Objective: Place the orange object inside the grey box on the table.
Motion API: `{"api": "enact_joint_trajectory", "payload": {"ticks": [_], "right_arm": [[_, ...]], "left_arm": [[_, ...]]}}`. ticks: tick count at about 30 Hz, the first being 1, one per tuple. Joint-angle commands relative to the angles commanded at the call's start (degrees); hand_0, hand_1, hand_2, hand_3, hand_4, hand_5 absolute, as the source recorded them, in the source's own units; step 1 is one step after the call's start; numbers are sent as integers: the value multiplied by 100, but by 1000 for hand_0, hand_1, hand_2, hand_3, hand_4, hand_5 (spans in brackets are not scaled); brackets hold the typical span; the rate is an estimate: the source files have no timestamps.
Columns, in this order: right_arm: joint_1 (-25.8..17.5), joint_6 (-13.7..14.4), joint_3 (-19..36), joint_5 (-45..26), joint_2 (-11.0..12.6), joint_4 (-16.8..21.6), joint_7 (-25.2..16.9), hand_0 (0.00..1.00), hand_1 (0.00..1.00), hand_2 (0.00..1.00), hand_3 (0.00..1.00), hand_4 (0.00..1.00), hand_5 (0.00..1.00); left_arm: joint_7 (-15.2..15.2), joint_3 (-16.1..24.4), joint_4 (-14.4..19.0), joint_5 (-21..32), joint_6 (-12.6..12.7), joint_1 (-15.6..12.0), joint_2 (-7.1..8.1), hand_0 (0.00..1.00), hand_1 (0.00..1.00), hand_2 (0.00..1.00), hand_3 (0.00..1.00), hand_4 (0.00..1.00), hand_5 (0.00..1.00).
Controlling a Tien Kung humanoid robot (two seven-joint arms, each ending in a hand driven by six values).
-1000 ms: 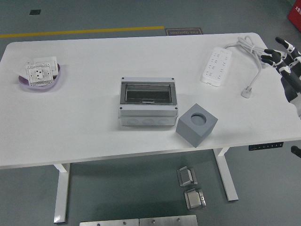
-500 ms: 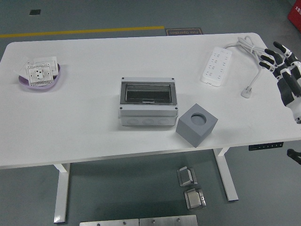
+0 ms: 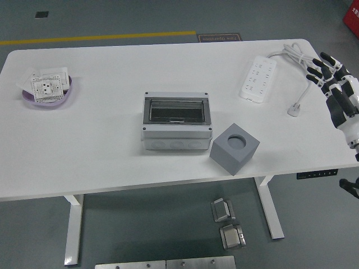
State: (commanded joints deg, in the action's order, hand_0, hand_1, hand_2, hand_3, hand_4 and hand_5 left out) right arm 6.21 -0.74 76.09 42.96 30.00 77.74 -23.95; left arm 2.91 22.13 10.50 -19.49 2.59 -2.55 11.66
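From my feed I see a white bench (image 3: 101,157) with rounded corners standing on white legs (image 3: 73,230) over a smooth grey-green floor (image 3: 157,224). A yellow line (image 3: 95,37) runs across the floor beyond the far edge, next to a dark floor mat (image 3: 219,37) with print I can't read and a small dark square (image 3: 41,14). Under the near edge lie two small metal parts (image 3: 227,221) and a flat metal plate (image 3: 165,263). A black control panel (image 3: 317,174) hangs under the bench's right front edge. Light is even, shadows soft.
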Motion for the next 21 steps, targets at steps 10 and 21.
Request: {"api": "enact_joint_trajectory", "payload": {"ticks": [10,21], "right_arm": [[10,33,103,118,13,41,34,885,843,882,946,841,490],[81,111,169,309,8,56,100,890,846,883,953,848,500]], "left_arm": [[-336,-713,-16,831,-2,-25,4,660,635,527,569,536,194],[-742,-2066,-6,2381,-20,67,-32,660,640,529,570,545,201]]}}
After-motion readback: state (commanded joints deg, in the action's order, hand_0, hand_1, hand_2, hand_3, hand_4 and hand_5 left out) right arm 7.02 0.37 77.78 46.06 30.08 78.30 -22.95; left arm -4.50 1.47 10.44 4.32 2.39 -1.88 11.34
